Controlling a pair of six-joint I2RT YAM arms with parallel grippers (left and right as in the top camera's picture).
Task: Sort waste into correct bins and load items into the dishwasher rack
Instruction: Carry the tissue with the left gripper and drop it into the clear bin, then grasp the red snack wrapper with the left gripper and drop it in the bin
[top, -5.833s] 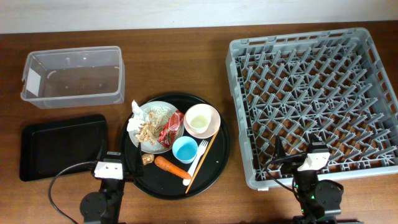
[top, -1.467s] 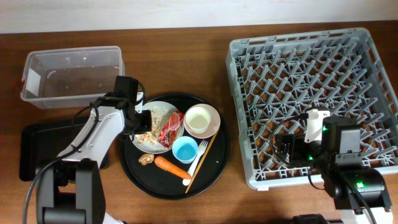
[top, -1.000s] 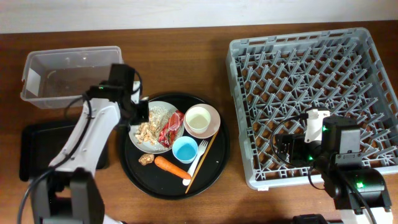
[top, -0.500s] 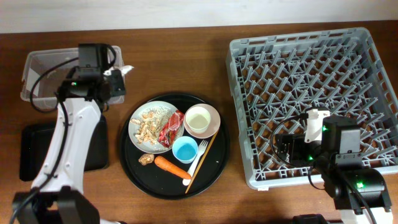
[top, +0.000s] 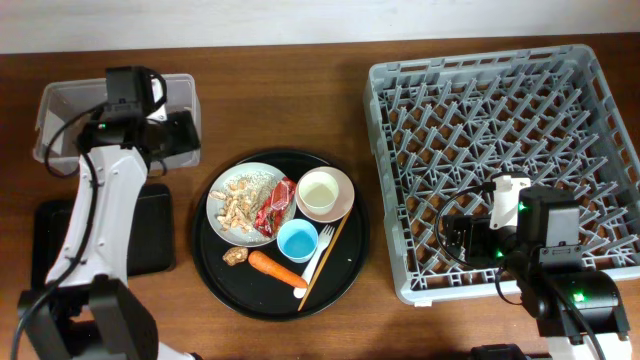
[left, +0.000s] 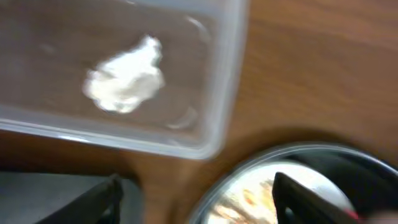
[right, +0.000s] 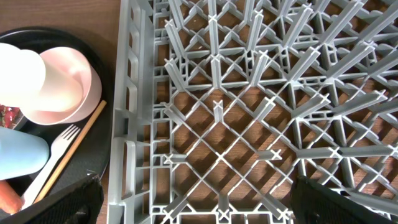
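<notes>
My left gripper (top: 176, 136) (left: 196, 199) is open and empty over the right end of the clear tub (top: 70, 110). The crumpled white napkin (left: 124, 78) lies inside the tub (left: 224, 93). The pale plate (top: 222, 190) holds rice scraps (top: 238, 208) and the red wrapper (top: 275, 207). The pinkish bowl (top: 343, 185) holds the cream cup (top: 320, 192). The blue cup (top: 297, 240), carrot (top: 277, 269), brown lump (top: 236, 256), fork (top: 315, 260) and chopstick (top: 328, 252) lie nearby. My right gripper (top: 455, 240) (right: 199, 202) is open and empty over the front left of the rack (top: 500, 150).
All the dishes and scraps sit on a large round black tray (top: 345, 265). The shallow black tray (top: 60, 240) lies in front of the clear tub, under my left arm. The right wrist view shows the bowl (right: 68, 87), fork (right: 53, 155) and rack wall (right: 134, 124).
My left arm lifted the napkin off the plate, carried it back left to the clear tub and let it go there. The right arm has stayed still lately.
</notes>
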